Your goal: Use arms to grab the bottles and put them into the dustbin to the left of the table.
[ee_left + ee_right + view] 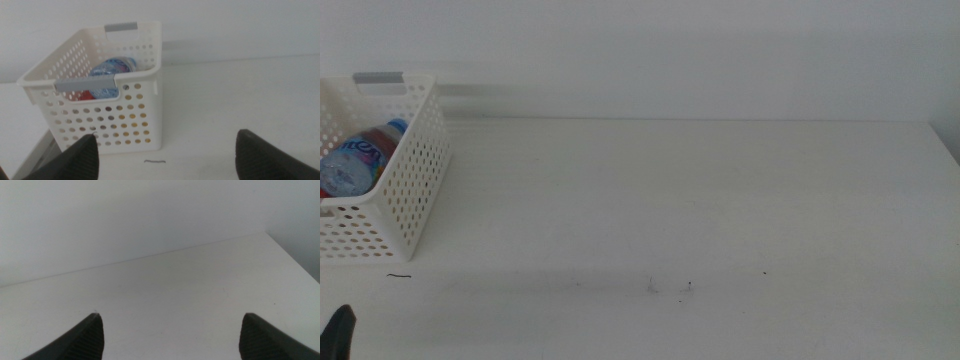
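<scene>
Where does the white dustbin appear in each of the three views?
Middle view: dustbin at the left edge, bottles inside.
Left wrist view: dustbin left of centre, beyond the open left hand.
Right wrist view: not in it; only bare table.
Shared landmark: the dustbin's grey handle.

The middle camera looks forward and down from high up, over the whole white table (720, 200) to the wall. The left wrist camera sits low and near the white basket (107, 127), which both show. The right wrist camera sits low, facing bare table.
</scene>
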`<state>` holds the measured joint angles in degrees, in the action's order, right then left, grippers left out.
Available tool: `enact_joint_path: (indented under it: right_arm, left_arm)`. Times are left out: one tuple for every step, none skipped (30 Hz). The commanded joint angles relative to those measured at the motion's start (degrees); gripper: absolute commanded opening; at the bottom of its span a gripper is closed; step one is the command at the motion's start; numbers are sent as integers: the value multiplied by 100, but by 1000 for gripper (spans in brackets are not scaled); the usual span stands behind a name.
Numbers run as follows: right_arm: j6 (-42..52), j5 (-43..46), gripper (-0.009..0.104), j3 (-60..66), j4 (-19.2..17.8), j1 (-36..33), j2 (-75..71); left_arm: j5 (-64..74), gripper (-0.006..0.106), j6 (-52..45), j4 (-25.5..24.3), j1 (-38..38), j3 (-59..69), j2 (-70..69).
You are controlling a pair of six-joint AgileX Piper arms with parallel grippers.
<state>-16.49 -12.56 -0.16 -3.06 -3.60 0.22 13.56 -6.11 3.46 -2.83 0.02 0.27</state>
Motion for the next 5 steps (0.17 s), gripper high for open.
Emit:
enact_joint_path:
  right_arm:
    - [44,60,91,16,-81,30,-22]
    - [44,60,91,16,-81,30,-22]
    - [44,60,91,16,-81,30,-22]
    - [44,60,91,16,-81,30,-22]
    - [44,60,91,16,-81,30,-22]
  left_arm:
    - [-157,94,-6,-12,-4,-2,-27]
    - [-180,94,-6,-12,-4,-2,-27]
    - [-180,94,-6,-12,-4,-2,-27]
    - [-180,94,-6,-12,-4,-2,-27]
    - [-180,94,-6,-12,-4,-2,-27]
